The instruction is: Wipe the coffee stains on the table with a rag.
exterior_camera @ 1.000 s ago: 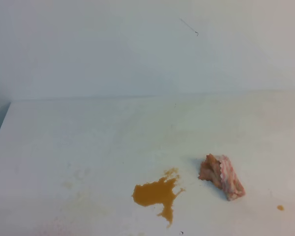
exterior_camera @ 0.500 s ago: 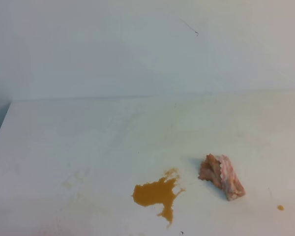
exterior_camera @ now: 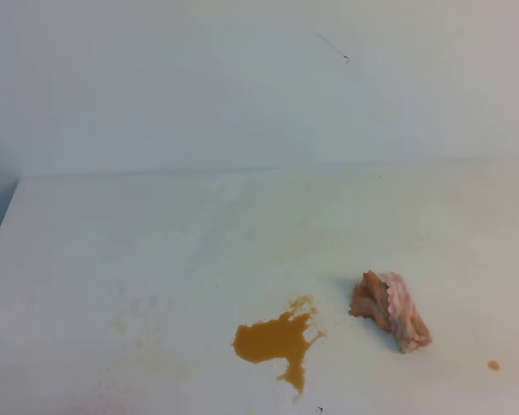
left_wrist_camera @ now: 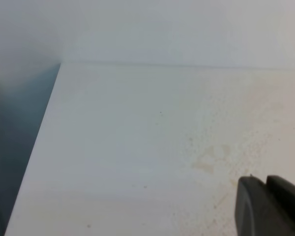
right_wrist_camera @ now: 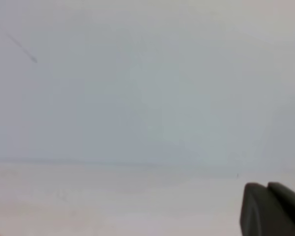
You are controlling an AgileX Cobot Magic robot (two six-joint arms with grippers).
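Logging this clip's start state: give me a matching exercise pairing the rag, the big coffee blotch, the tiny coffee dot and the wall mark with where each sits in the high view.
Things:
1. rag
2. big coffee blotch
3. tiny coffee dot
4. dark wall mark

Places:
A. near the right edge, low on the table
B. high above the tabletop
C. bottom centre
D. between the two stains

Pairs: 1-D, 2-C, 3-A, 4-B

Plain white wall behind — small dark mark upper right, soft even light.
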